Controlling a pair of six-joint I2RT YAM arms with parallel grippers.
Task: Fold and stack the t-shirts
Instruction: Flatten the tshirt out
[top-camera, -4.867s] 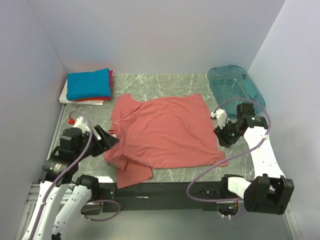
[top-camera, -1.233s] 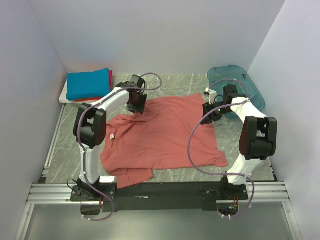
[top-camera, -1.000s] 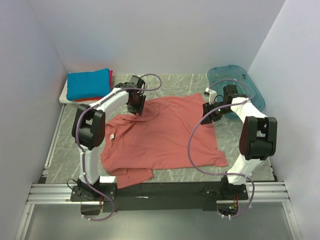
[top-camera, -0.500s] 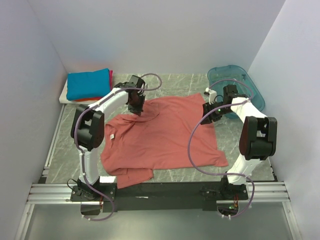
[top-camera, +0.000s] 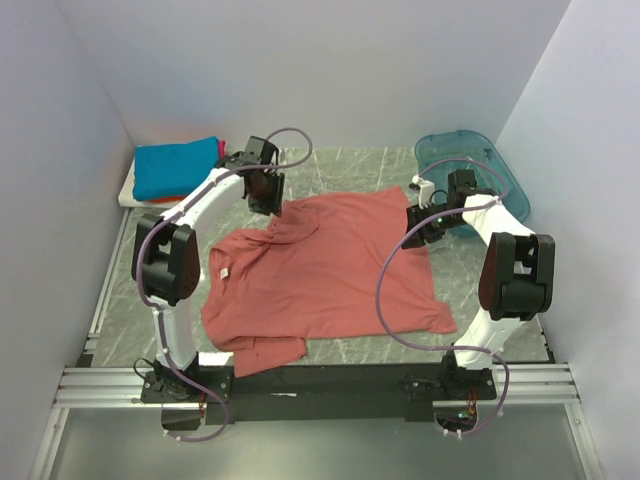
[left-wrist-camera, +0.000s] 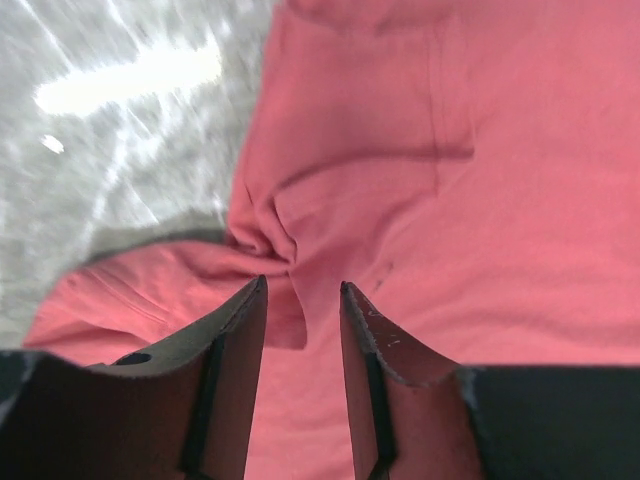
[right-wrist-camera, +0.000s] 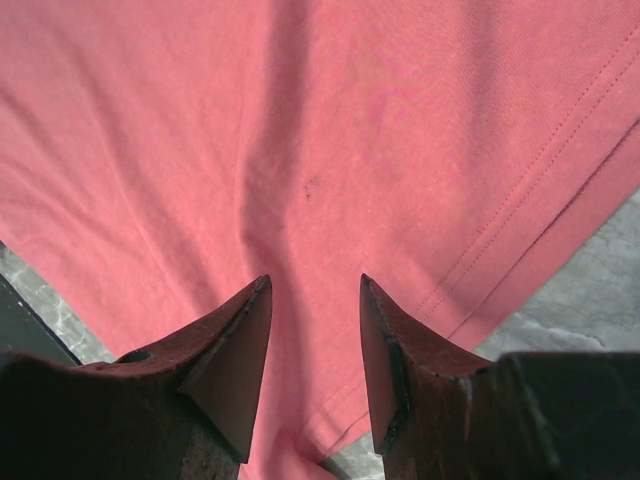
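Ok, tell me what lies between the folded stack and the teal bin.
In the top view: the left gripper, bare marble table, and the pink shirt's far edge.

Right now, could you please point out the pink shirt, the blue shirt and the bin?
pink shirt (top-camera: 330, 270), top view, middle of its body.
blue shirt (top-camera: 175, 168), top view, centre of the folded top.
bin (top-camera: 500, 170), top view, right rim.

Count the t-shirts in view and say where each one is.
4: a salmon-pink t-shirt spread mid-table, and a folded blue t-shirt, red t-shirt and white t-shirt stacked at the far left corner. More could be hidden in that stack.
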